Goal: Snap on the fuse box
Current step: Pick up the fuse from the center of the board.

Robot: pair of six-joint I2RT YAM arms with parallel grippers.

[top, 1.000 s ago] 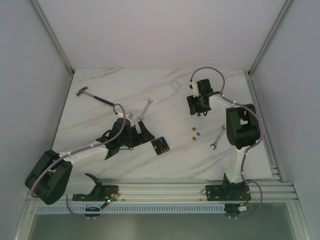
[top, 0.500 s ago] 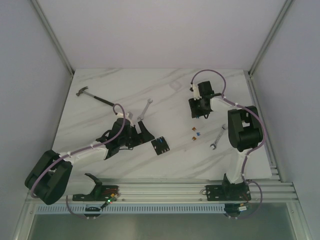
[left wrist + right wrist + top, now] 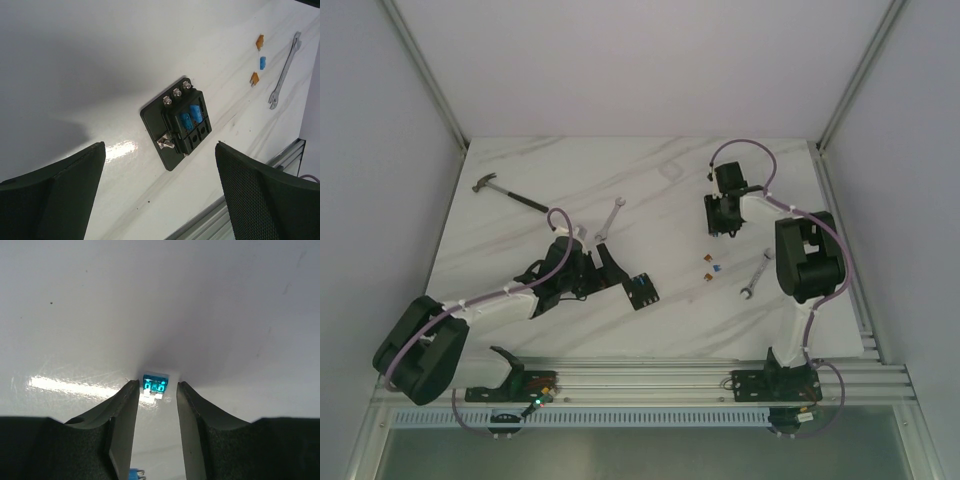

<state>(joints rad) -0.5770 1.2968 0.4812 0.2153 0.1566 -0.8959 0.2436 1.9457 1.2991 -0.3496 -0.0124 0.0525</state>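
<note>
Table (image 3: 520,250): we see white marble with grey veins, and glare in both wrist views.
Walls (image 3: 640,60): plain white, with metal posts (image 3: 425,75) at the back corners.
Fuse box (image 3: 641,290): flat on the table near the centre, just beside the left gripper (image 3: 608,270).
Left gripper: fingers wide apart, off the box.
Right gripper (image 3: 722,226): fingers narrowly apart, straddling a blue fuse (image 3: 154,383).
Hammer (image 3: 505,193): far left.
</note>
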